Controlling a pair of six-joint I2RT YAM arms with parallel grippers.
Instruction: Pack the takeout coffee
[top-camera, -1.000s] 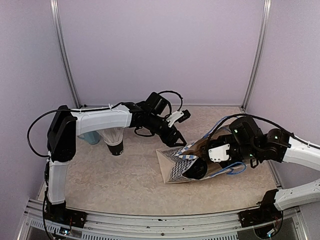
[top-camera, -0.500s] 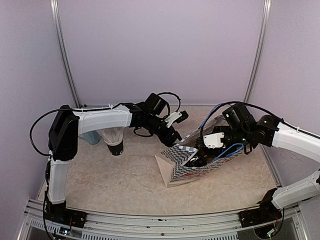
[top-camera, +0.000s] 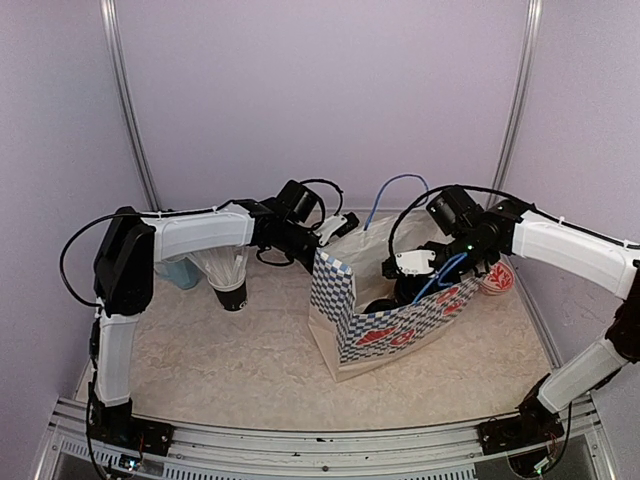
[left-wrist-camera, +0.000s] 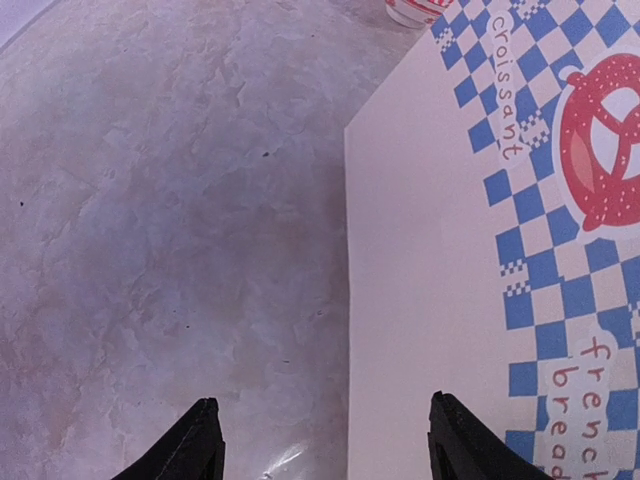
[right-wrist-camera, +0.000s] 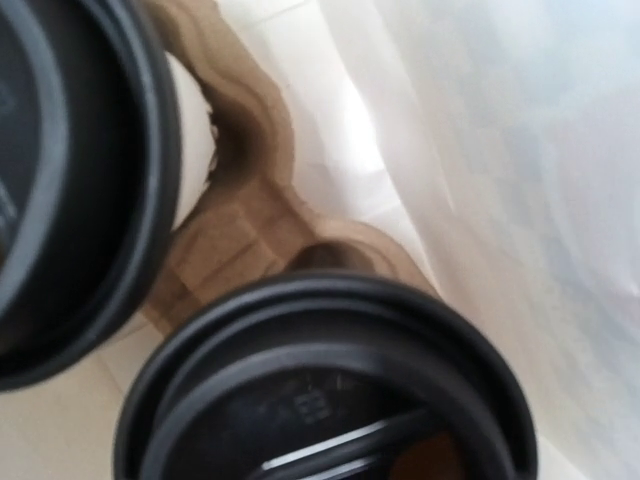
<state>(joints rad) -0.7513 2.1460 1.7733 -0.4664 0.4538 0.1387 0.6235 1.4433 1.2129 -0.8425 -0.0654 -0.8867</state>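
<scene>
The takeout coffee shows as two cups with round black lids (right-wrist-camera: 330, 390) (right-wrist-camera: 60, 180), seated in a brown cardboard carrier (right-wrist-camera: 240, 230) inside the blue-checked paper bag (top-camera: 390, 330). One lid (top-camera: 383, 305) peeks out of the bag's open top. My right gripper (top-camera: 412, 288) reaches down into that opening just above the lids; its fingers are hidden. My left gripper (top-camera: 338, 228) hovers behind the bag's far left corner. In the left wrist view it (left-wrist-camera: 325, 445) is open with nothing between the fingertips (left-wrist-camera: 205, 440), and the bag's side (left-wrist-camera: 480, 300) lies right of centre.
A black cup of white straws (top-camera: 228, 280) and a light-blue mug (top-camera: 180, 272) stand under the left arm. A red-and-white cup (top-camera: 497, 278) sits right of the bag. A blue bag handle (top-camera: 390, 190) loops up above the opening.
The bag has gone from lying on its side to standing upright with the right gripper in its mouth. The left gripper has drawn back a little toward the bag's rear corner.
</scene>
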